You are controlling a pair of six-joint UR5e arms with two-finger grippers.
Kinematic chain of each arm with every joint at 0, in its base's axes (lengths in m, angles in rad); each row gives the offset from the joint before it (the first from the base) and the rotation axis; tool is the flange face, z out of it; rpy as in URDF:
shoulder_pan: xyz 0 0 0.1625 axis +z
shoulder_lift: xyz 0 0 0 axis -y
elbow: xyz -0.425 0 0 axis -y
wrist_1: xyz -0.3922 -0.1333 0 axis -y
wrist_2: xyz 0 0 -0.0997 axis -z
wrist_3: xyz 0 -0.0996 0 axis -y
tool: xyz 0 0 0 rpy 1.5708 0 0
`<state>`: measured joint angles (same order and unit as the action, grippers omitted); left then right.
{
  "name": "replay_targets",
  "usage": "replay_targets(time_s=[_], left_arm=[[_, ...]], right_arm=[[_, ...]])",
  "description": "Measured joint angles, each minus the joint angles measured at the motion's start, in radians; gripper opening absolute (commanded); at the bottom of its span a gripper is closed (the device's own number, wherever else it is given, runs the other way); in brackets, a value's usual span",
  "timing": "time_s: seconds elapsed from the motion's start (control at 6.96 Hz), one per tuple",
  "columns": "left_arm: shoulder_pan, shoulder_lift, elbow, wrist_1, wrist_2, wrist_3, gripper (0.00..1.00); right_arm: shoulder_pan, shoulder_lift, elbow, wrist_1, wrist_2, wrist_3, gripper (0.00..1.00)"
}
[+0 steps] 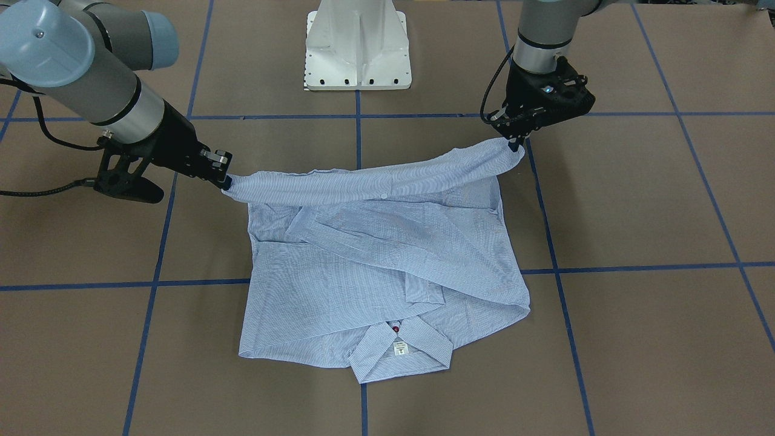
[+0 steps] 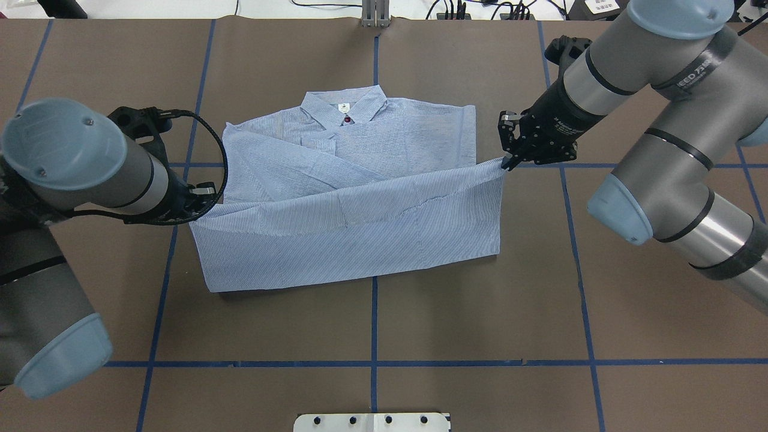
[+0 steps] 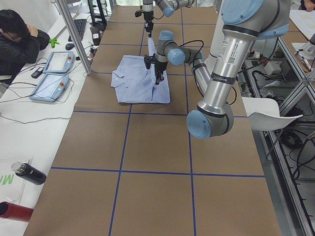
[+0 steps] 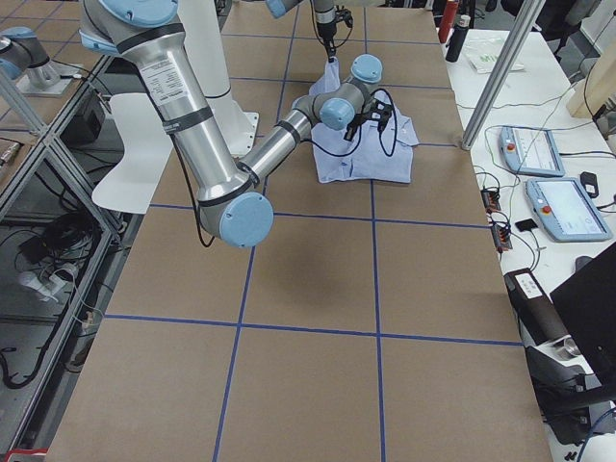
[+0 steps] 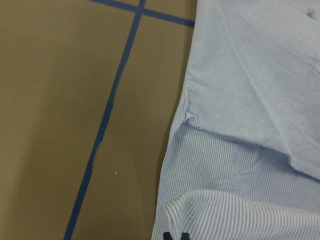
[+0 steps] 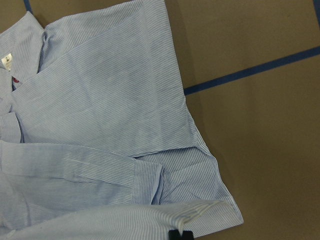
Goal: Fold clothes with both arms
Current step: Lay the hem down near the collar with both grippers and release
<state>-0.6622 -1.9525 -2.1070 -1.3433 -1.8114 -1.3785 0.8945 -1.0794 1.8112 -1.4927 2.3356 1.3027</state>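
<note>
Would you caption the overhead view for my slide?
Left tool and right tool grip the shirt, hem raised.

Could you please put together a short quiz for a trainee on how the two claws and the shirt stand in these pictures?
1. True or false: the left claw and the right claw are each shut on a corner of the shirt.
2. The collar lies: A, on the robot's side of the shirt; B, on the side away from the robot; C, hanging from a claw.
3. Which edge of the shirt is raised off the table?
Key: 1 true. 2 B. 3 The bottom hem, stretched between the two claws.
</note>
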Motion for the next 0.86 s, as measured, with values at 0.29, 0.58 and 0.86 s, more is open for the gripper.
replay_targets(time_s=[0.29, 0.58, 0.86], left_arm=[[-0.038, -0.049, 0.093, -0.054, 0.0, 0.012, 0.0], [-0.086, -0.062, 0.145, -0.101, -0.001, 0.036, 0.0], [-0.122, -0.079, 0.179, -0.117, -0.002, 0.07, 0.0]], right_arm=[[0.027, 0.059, -0.085, 0.027, -0.002, 0.0, 0.0], [0.057, 0.086, -0.174, 0.117, -0.002, 0.003, 0.0], [0.075, 0.14, -0.253, 0.148, -0.002, 0.002, 0.0]])
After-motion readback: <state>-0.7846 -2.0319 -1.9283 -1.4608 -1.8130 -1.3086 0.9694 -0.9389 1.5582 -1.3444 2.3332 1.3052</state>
